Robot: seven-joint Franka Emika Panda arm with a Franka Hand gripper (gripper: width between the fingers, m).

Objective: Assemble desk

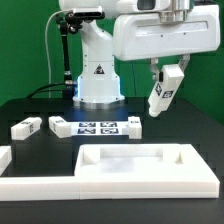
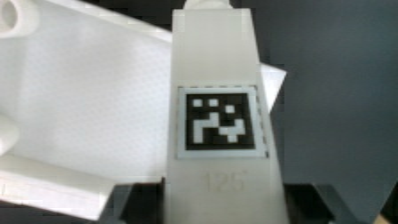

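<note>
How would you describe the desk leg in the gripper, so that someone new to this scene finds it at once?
Start at the wide white desk top at the front of the black table. Above its far side, toward the exterior view's right, the gripper grips a desk leg. Only this leg hangs tilted in the air; the other legs lie on the table.

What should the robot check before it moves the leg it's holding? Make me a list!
1. Gripper shut on the leg: ok.
2. Leg lifted off the table: ok.
3. Leg upright: not ok, it hangs tilted.
4. Desk top lying flat, nothing on it: ok.
5. Leg lined up with a corner of the desk top: cannot tell.
6. Other legs out of the way: ok.
</note>
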